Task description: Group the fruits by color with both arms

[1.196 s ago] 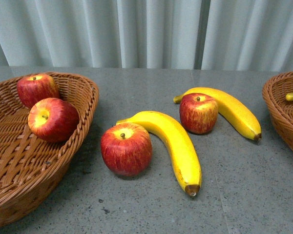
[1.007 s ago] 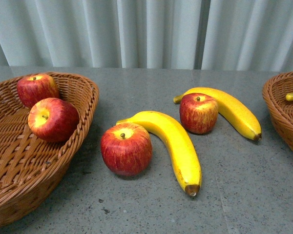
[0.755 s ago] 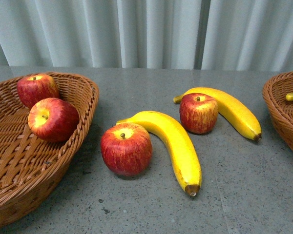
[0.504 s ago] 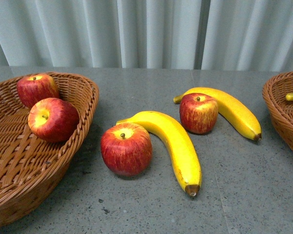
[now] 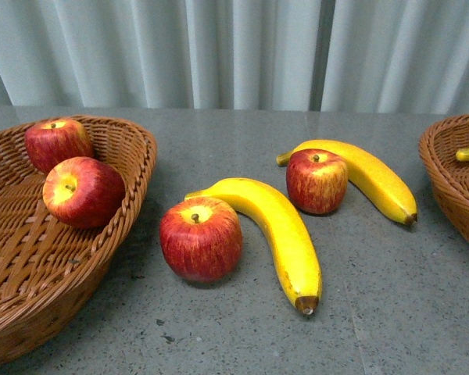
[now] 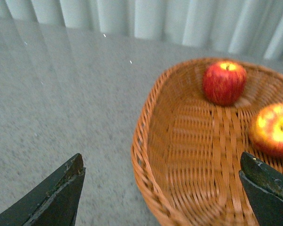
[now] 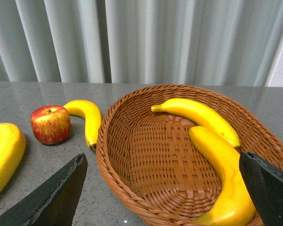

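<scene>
Lying loose on table [image 5: 391, 312]: near apple [image 5: 201, 239] just beside near banana [image 5: 277, 230], far apple [image 5: 316, 181] just beside far banana [image 5: 367, 176]. Left gripper [image 6: 161, 160] spread wide, empty, facing apple basket [image 6: 144, 141]; right gripper [image 7: 162, 157] likewise, facing banana basket [image 7: 104, 141].
</scene>
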### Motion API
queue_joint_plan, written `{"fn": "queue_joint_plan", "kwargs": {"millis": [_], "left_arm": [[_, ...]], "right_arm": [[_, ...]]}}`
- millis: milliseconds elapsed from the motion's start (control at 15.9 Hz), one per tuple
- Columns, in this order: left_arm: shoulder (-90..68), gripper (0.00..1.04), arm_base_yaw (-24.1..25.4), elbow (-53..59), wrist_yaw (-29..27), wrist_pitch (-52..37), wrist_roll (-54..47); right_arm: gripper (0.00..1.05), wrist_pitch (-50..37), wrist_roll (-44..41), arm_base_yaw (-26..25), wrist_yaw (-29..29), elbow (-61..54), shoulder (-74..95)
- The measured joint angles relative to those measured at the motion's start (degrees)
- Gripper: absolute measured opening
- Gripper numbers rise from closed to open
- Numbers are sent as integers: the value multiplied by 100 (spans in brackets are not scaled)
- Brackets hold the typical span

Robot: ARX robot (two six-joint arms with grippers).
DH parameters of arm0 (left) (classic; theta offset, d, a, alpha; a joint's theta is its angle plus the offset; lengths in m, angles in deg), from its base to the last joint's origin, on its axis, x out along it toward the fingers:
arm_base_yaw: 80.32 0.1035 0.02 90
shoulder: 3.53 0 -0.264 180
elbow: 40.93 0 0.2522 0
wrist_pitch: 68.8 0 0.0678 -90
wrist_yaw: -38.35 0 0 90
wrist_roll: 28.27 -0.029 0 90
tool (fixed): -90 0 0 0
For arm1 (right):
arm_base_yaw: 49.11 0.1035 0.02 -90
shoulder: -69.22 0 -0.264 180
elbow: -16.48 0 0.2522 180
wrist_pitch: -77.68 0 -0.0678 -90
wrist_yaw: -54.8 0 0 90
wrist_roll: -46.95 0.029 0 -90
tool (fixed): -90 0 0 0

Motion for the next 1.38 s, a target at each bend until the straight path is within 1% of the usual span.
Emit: {"fn": "queue_joint_plan", "kwargs": {"millis": [63, 126, 252, 378, 567, 630, 692, 818, 1133, 1385], "left_arm": [[-415, 98, 22, -227, 2, -476, -26], [-979, 98, -103, -579, 168, -986, -101], [-2312, 98, -221, -1274, 691, -1864, -437], [-3532, 98, -496, -2074, 1198, -2094, -678], [-4929, 98, -1233, -3228, 2415, -1423, -1029], [-5239, 98, -1458, -3432, 2575, -1246, -1217], [-5552, 98, -1687, -3598, 2671, -1051, -1453], [-6024, 98, -1917, -3847, 2885, -671, -1873], [-6848, 98, -2181, -4074, 3130, -365, -2765], [-7125, 98, -2218, -4142, 3034, -267, -3248]], "right_arm": [[98, 9, -2, 2, 9, 0, 0], [98, -2, 0, 2, 4, 0, 0], [98, 4, 0, 2, 4, 2, 0], [98, 2, 0, 2, 7, 2, 0], [98, 2, -2, 2, 4, 2, 0], [98, 2, 0, 2, 4, 2, 0], [98, 2, -2, 2, 4, 2, 0], [98, 2, 0, 2, 4, 0, 0], [98, 2, 0, 2, 4, 2, 0], [98, 2, 0, 2, 4, 0, 0]]}}
